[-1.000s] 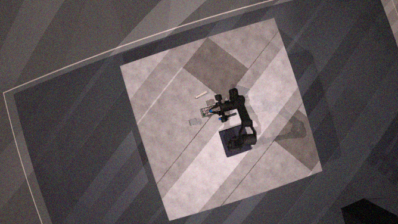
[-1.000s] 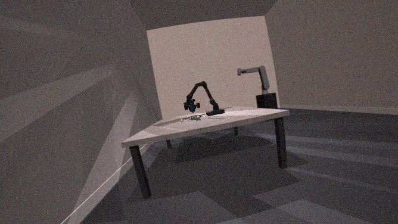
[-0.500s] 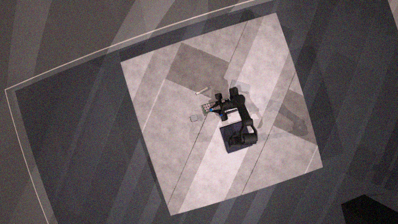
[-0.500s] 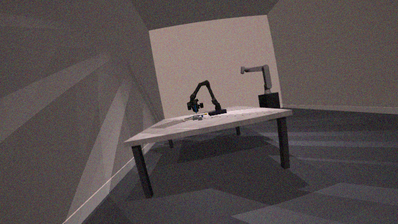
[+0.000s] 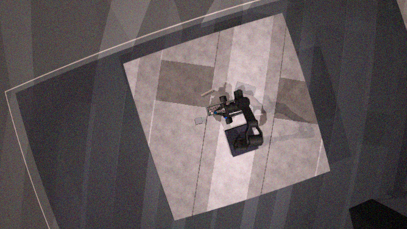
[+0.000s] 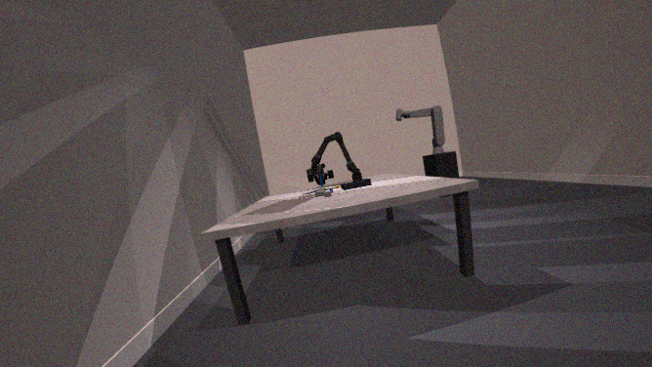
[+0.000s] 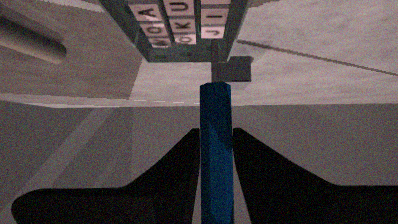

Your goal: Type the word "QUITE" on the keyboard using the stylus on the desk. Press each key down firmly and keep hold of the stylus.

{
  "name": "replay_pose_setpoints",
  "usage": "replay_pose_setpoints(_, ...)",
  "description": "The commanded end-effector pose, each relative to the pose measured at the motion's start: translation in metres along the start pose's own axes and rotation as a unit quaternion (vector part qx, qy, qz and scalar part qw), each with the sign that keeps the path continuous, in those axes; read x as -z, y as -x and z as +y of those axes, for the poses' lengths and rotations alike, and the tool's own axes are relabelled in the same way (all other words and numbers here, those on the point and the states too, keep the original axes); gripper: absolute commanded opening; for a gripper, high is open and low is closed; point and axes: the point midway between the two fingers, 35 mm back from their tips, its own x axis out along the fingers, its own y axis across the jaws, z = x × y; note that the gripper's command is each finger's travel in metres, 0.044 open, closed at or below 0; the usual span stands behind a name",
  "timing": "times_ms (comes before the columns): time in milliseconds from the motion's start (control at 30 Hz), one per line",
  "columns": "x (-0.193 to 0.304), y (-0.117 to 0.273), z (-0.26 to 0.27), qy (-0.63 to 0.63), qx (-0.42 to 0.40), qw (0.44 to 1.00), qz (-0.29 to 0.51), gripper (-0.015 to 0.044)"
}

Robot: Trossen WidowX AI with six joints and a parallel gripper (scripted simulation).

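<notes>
Stylus first: where are you seeing it, and why is it being held that way?

"I'm seeing the blue, faceted, rod-shaped stylus [image 5: 215,112] [image 6: 321,179] [image 7: 216,155] running up the lower middle of the wrist frame. The black two-fingered gripper [image 5: 225,111] [image 6: 320,183] [image 7: 215,135] is clenching it from both sides, probably so that it isn't slipping when a key is pushing back."

"And why is it pointing ahead of the fingers?"

"That is leaving a length free for pressing, I'd judge, while the bulky fingers are keeping off neighbouring keys. The dark-framed keyboard with pale lettered keys [image 5: 212,109] [image 6: 318,190] [image 7: 185,56] is lying at the top of the wrist frame and near the middle of the top view, resting on the pale, stone-patterned counter [image 5: 170,152] [image 6: 342,202] [image 7: 295,87]."

"Is the tip touching a key?"

"I'm not able to tell. U, I, J and K are showing, so the arm is perhaps working around the letters of QUITE, but I'm not guessing which is due."

"What about the pale, round rod [image 5: 207,92] [image 7: 35,42]?"

"It's lying apart from the keyboard, at the wrist frame's upper left, and seemingly isn't serving the typing. A careful move would be lining up over one key, then pressing straight down without loosening."
</notes>
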Motion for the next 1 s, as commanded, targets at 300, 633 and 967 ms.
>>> replay_pose_setpoints(300,-0.005,-0.004,-0.001,-0.004,0.001,1.0,0.002,0.0081)
replay_pose_setpoints(633,-0.009,-0.006,-0.001,-0.004,0.001,1.0,0.002,0.0081)
replay_pose_setpoints(967,-0.013,-0.009,-0.001,-0.004,0.001,1.0,0.002,0.0081)
